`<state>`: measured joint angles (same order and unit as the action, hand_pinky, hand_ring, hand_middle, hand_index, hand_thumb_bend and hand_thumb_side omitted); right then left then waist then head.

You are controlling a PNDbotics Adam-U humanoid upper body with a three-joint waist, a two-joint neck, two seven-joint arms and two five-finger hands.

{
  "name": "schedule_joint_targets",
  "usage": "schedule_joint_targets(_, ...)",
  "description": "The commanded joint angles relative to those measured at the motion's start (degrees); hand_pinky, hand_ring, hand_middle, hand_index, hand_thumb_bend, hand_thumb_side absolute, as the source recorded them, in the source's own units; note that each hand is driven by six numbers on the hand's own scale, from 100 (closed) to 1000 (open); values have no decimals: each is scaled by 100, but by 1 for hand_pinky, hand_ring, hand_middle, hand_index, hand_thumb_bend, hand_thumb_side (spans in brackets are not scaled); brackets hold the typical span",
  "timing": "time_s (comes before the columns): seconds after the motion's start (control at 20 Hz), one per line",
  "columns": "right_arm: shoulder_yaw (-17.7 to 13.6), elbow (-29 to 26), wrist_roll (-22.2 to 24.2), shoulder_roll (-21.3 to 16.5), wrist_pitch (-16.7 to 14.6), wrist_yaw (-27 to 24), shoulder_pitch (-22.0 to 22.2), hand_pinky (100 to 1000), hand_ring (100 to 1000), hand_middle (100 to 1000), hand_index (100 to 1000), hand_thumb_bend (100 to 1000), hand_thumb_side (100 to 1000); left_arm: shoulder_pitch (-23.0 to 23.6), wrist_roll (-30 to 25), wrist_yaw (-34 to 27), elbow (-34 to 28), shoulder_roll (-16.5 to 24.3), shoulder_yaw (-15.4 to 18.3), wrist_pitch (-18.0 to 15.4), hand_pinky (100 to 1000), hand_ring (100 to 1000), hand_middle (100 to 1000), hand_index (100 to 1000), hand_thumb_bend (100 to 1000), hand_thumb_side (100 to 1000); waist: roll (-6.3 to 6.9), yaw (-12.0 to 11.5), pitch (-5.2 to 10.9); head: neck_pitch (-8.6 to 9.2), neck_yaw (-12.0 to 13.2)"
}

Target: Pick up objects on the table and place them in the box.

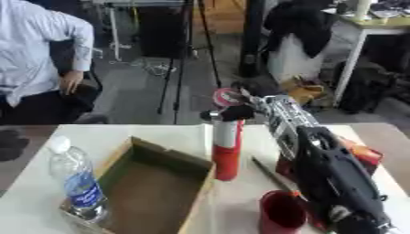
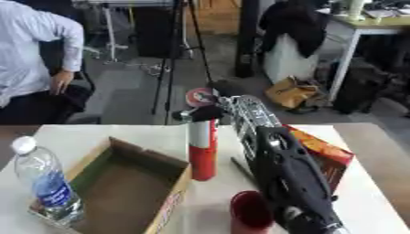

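Right hand [image 1: 232, 111] sits at the top of the red canister [image 1: 227, 151], fingers curled round its red-lidded top. Looks like a nearly level reach from the side, but how far the fingers wrap is hard to read. The right arm [image 1: 332, 176] runs in from 5 o'clock and covers most of the right side of the table [image 1: 240, 205].

Left hand shows in neither view.

The canister stands upright, base apparently on the table, just beside the box [image 1: 152, 183] at its 3 o'clock, near the right wall's far end.

Step in hand, my read: lift the canister and move it into the box. To do it well:
- lift straight up until the base is above the box wall; the wall is right next to it and would catch a sideways drag
- it's tall with the grip at the top, so it will swing; go slow
- move toward 9 o'clock and lower near the box centre
- lay it down or let it settle before releasing, since a tall thin can tips easily

Containers:
- box: open cardboard, low walls, interior looks bare as far as visible
- water bottle [image 1: 76, 183]: clear, blue label, white cap, upright at the box's 8 o'clock corner; can't tell if it's inside or just outside the rim
- red cup [image 1: 280, 212]: at 5 o'clock from the canister, contents not visible
- orange carton [image 2: 320, 153]: behind the arm at 3 o'clock, mostly hidden

A thin dark stick-like item [image 1: 272, 173] lies between canister and arm.
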<state>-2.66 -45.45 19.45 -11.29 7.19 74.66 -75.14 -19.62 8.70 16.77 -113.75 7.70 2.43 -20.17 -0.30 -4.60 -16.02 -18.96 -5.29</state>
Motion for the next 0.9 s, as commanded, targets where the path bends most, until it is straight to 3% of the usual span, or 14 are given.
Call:
schedule_joint_targets(0.05, -5, -29, -24, -88, 26, 32, -186, 696, 796, 834, 969, 650, 797, -70, -43, -4, -85, 7, -18, -2, 787, 736, 740, 707, 100, 1000, 6, 6, 89, 15, 0)
schedule_joint_targets(0.2, 8, 4, 25, -96, 48, 82, -201, 673, 796, 834, 961, 624, 747, -71, -69, -2, -85, 6, -19, 3, 787, 736, 740, 707, 100, 1000, 3, 2, 95, 18, 0)
schedule_joint_targets(0.45, 6, 64, 213, -101, 77, 153, -218, 611, 789, 837, 944, 623, 579, -70, -97, -6, -85, 5, -22, 9, 793, 736, 740, 707, 100, 1000, -2, -7, 96, 19, -7)
schedule_joint_targets(0.9, 7, 87, 455, -78, 97, 121, -236, 543, 741, 824, 882, 592, 470, -64, -119, 1, -85, -1, -11, 40, 806, 736, 741, 707, 100, 1000, -4, -8, 93, 26, -9)
